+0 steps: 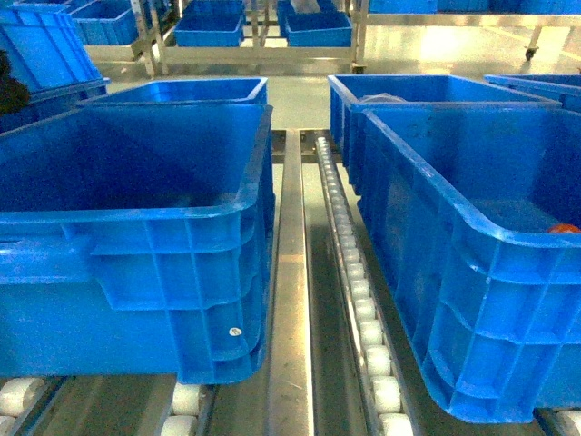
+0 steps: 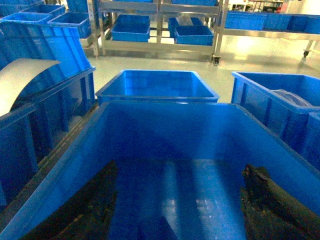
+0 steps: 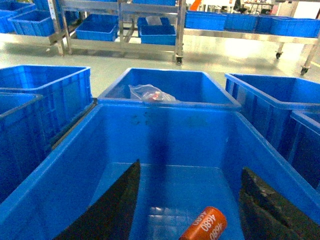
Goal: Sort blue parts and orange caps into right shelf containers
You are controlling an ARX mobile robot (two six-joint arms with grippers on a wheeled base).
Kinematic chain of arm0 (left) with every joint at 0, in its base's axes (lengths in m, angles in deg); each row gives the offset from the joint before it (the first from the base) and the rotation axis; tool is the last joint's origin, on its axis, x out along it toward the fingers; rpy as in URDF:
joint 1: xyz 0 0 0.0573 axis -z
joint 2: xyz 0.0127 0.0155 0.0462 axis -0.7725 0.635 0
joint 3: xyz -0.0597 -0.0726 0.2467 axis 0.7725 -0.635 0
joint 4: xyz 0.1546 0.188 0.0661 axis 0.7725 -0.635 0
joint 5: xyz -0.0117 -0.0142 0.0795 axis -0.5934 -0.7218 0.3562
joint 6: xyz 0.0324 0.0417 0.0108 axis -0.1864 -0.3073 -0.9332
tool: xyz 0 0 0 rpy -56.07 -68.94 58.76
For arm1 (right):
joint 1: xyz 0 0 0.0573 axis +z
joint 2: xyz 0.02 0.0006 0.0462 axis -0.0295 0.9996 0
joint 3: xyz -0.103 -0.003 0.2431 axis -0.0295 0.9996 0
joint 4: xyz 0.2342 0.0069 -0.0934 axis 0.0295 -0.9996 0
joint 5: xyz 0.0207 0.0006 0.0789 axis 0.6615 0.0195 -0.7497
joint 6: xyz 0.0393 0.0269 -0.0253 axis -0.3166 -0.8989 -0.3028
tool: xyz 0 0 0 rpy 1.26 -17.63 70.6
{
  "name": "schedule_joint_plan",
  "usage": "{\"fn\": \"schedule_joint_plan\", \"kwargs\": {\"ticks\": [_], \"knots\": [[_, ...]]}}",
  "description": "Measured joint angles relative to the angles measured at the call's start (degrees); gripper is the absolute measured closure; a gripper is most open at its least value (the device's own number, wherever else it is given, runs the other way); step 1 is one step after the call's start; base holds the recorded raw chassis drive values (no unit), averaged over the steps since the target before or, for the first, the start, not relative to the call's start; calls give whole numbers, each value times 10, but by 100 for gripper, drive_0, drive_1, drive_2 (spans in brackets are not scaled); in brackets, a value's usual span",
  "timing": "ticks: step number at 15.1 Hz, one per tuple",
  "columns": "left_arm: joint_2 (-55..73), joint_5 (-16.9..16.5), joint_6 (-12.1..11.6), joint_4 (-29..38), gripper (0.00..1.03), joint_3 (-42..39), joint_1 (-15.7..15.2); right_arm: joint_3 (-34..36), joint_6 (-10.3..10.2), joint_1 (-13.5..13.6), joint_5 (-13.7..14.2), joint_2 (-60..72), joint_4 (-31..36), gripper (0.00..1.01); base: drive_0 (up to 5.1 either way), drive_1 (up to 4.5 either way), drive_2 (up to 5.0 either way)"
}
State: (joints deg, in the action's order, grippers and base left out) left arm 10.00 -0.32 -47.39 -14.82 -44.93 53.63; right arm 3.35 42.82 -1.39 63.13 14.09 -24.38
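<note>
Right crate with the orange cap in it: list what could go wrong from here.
1. The orange cap lies on its side, so it may roll when the right tool, open, closes on it.
2. The tool is held level above the right crate; a downward move could strike a wall.
3. The crates all look alike, and the one behind holds a plastic bag; a part could land wrong.

From the head view I counted four large blue crates [image 1: 136, 227] on the roller tracks: two on the left lane, two on the right. I logged one orange cap [image 3: 204, 226], lettered, in the near right crate, and one clear plastic bag [image 3: 150, 94] in the crate behind it. Further crates on background racks went uncounted.
</note>
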Motion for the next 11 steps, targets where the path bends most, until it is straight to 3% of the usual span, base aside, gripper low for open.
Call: {"fn": "schedule_joint_plan", "kwargs": {"ticks": [1,2,4,10,11], "knots": [[-40,-24,-1,9,49,-43,-23,43,-18,0,-2,-41,11,53,0,0,0],[-71,-22,-1,10,66,-77,-33,85,-24,0,-2,-73,13,71,0,0,0],[-139,-26,-1,-4,101,-136,-30,148,-26,0,-2,-141,6,100,0,0,0],[-267,-26,-2,-55,101,-207,-30,222,-26,0,-2,-273,-54,100,0,0,0],[-271,-26,-2,-35,101,-225,-30,242,-26,0,-2,-282,-22,100,0,0,0]]}}
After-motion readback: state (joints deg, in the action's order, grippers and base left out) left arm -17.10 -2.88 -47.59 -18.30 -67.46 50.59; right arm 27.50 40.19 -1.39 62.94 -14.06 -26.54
